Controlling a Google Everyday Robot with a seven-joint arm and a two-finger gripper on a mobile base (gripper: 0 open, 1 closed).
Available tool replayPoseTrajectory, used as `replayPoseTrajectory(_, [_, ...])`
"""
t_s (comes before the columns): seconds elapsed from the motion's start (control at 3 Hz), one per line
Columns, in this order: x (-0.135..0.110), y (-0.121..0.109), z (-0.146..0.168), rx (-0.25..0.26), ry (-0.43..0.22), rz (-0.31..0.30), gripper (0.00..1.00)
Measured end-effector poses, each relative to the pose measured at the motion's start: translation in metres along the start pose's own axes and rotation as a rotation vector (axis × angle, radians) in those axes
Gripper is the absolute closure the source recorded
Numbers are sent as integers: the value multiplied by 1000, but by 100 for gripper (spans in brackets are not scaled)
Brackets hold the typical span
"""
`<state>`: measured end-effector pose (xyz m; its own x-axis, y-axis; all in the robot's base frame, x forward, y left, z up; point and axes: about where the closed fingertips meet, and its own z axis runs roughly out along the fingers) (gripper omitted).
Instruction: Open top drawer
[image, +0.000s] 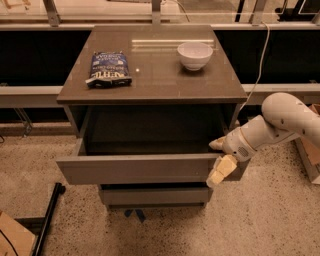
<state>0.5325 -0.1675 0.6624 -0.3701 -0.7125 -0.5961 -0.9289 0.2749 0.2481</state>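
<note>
The top drawer (135, 169) of the grey-brown cabinet (160, 85) stands pulled out, its dark inside showing. My gripper (219, 158) is at the right end of the drawer's front panel. It is open, with one tan finger (217, 144) behind the panel's top edge inside the drawer and the other finger (222, 171) in front of the panel. The white arm (280, 122) reaches in from the right.
A dark blue snack bag (109, 69) and a white bowl (195, 55) sit on the cabinet top. A lower drawer front (150, 196) shows beneath. A black pole (47, 220) and a cardboard box (12, 240) lie on the speckled floor at the lower left. A cable (260, 65) hangs at the right.
</note>
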Motion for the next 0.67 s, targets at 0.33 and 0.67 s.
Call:
replayPoseTrajectory(0.33, [15, 27, -2, -68, 35, 44, 0])
replayPoseTrajectory(0.67, [15, 27, -2, -68, 35, 44, 0])
